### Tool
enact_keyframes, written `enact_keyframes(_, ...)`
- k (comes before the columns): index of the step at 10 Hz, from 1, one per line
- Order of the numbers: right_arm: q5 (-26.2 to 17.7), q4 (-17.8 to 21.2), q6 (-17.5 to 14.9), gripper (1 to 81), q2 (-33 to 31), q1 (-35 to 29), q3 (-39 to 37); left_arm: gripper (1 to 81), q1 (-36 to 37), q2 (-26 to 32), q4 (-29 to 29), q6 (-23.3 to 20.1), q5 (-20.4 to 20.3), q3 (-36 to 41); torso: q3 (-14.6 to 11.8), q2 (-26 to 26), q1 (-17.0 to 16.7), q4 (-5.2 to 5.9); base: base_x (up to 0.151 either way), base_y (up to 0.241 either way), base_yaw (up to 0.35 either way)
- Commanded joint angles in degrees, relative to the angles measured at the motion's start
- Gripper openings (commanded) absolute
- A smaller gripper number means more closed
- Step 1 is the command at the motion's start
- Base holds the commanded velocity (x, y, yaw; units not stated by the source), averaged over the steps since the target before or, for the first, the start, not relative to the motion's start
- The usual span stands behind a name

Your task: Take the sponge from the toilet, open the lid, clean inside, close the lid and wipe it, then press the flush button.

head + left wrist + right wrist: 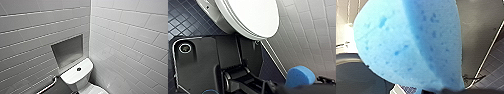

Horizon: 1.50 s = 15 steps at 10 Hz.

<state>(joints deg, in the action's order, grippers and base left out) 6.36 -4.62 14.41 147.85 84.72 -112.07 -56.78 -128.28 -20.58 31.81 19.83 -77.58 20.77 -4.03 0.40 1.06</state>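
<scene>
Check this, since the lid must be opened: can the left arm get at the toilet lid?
Probably yes: its wrist camera sees the closed toilet lid near, nothing lying between; the sponge is off to one side.

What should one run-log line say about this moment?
sponge: in the air, bent, at right wrist | toilet lid: down | flush button: nothing on it

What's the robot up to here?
The right gripper holds the blue sponge, folded in its grip, clear of the toilet lid. The lid is down. The head camera looks at the white tank and its dark flush button in a tiled corner.
</scene>
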Motion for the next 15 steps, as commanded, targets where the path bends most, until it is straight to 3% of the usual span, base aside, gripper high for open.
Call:
enact_keyframes(1, -3.64, 0.31, -0.08, 1.0, -0.95, -0.48, 0.90, 1.0, -8.29, -6.20, -9.31, -0.34, -6.99, -10.65, -3.52, 0.00, 0.02, 0.00, 0.000, 0.000, 0.000)
enact_keyframes(8, -3.64, 0.49, -0.08, 1.0, 2.21, -0.30, -3.40, 1.0, -21.75, -22.53, -6.24, 0.98, -21.67, -39.47, -14.24, -0.15, -0.22, 0.00, 0.000, 0.000, 0.000)
enact_keyframes(10, -3.64, 0.49, -0.08, 1.0, 2.74, -0.30, -4.64, 1.0, -22.89, -25.35, -4.30, 0.98, -21.94, -44.84, -13.35, -0.22, -0.30, 0.00, 0.000, 0.000, 0.000)
enact_keyframes(15, -1.79, 0.23, -0.08, 1.0, 5.46, 0.32, -9.37, 1.0, -25.18, -33.79, -2.98, 1.07, -21.68, -58.55, -13.94, -0.33, -0.40, 0.00, 0.000, 0.000, 0.000)
